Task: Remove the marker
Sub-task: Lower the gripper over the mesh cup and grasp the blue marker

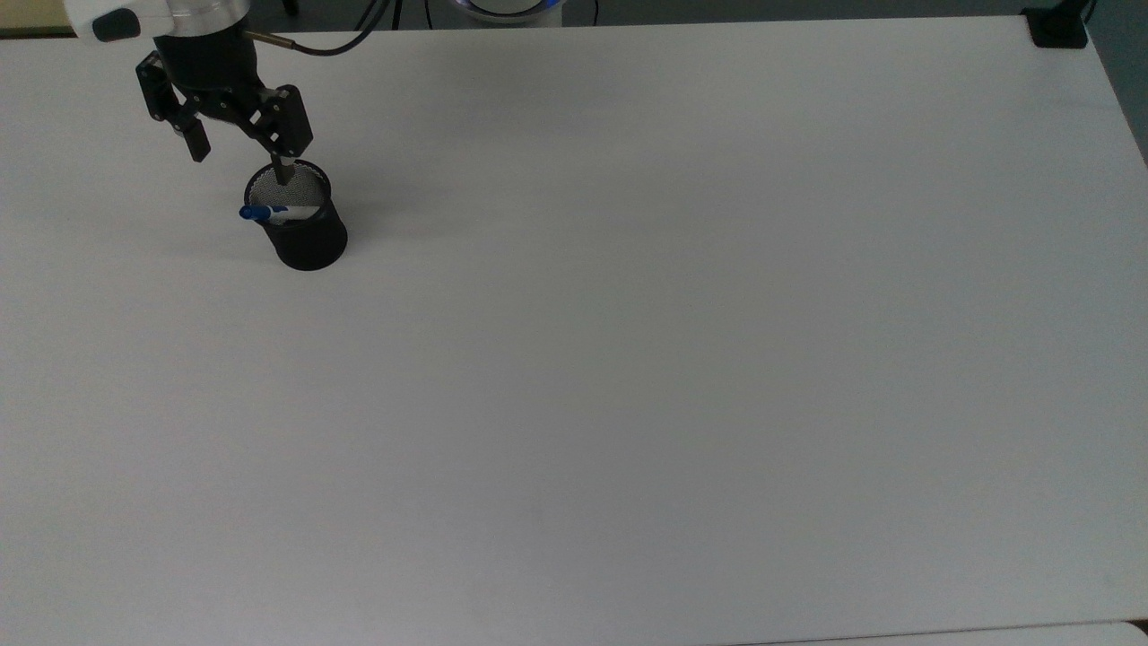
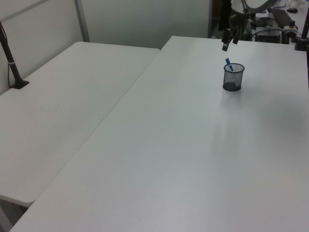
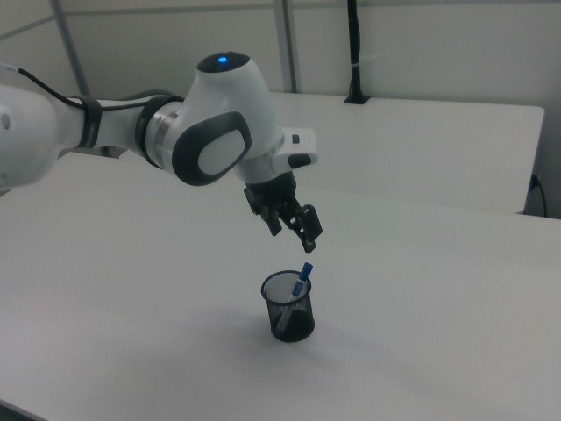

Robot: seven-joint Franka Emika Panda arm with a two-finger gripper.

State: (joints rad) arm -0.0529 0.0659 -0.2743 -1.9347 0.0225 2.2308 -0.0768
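The marker [image 1: 269,213] is white with a blue cap. It leans in a black mesh cup [image 1: 309,238] on the white table [image 1: 628,359], its capped end poking over the rim toward the top view's left. My gripper [image 1: 241,166] hangs open just above the cup's far rim, with nothing between its fingers. In the right view the gripper [image 3: 294,239] sits a little above the marker's blue cap [image 3: 304,274] and the cup [image 3: 288,311]. The left view shows the gripper [image 2: 229,43] above the marker [image 2: 228,64] and the cup [image 2: 233,79].
A second white table [image 2: 58,111] adjoins on the left view's left, with a black clamped post [image 2: 14,72]. A black clamp [image 1: 1058,27] sits at the top view's upper right corner. Cluttered equipment [image 2: 270,29] stands beyond the far edge.
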